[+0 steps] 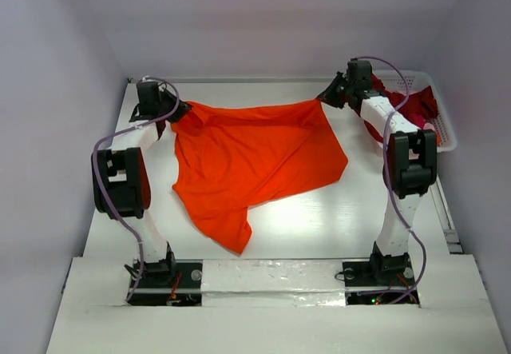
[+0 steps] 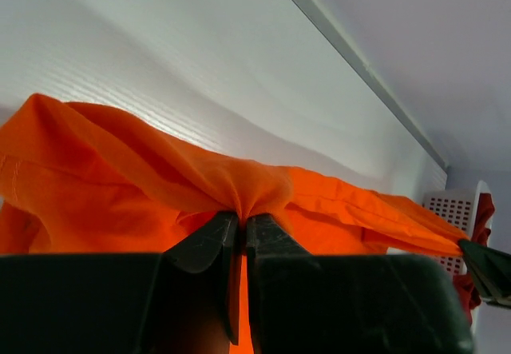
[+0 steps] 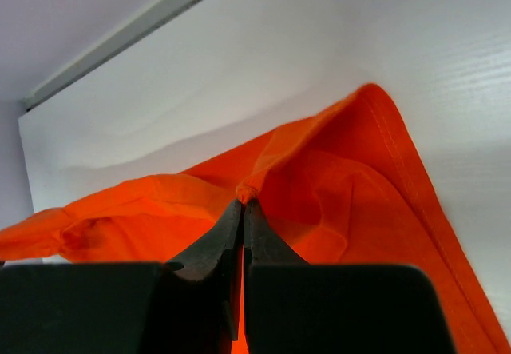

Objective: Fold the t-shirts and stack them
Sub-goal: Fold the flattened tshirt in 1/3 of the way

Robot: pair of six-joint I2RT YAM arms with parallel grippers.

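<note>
A bright orange t-shirt (image 1: 251, 162) hangs stretched between both arms at the far side of the table, its lower part draped onto the tabletop. My left gripper (image 1: 177, 113) is shut on the shirt's far left corner; in the left wrist view the cloth (image 2: 247, 190) bunches between the black fingers (image 2: 209, 242). My right gripper (image 1: 326, 98) is shut on the far right corner, with the orange cloth (image 3: 335, 178) pinched at the fingertips (image 3: 226, 230). A dark crimson t-shirt (image 1: 415, 106) lies crumpled in the basket at the far right.
A white latticed plastic basket (image 1: 445, 134) stands at the far right edge of the table, behind the right arm; it also shows in the left wrist view as the basket (image 2: 455, 208). The back wall rail (image 1: 247, 80) runs just beyond the shirt's held edge.
</note>
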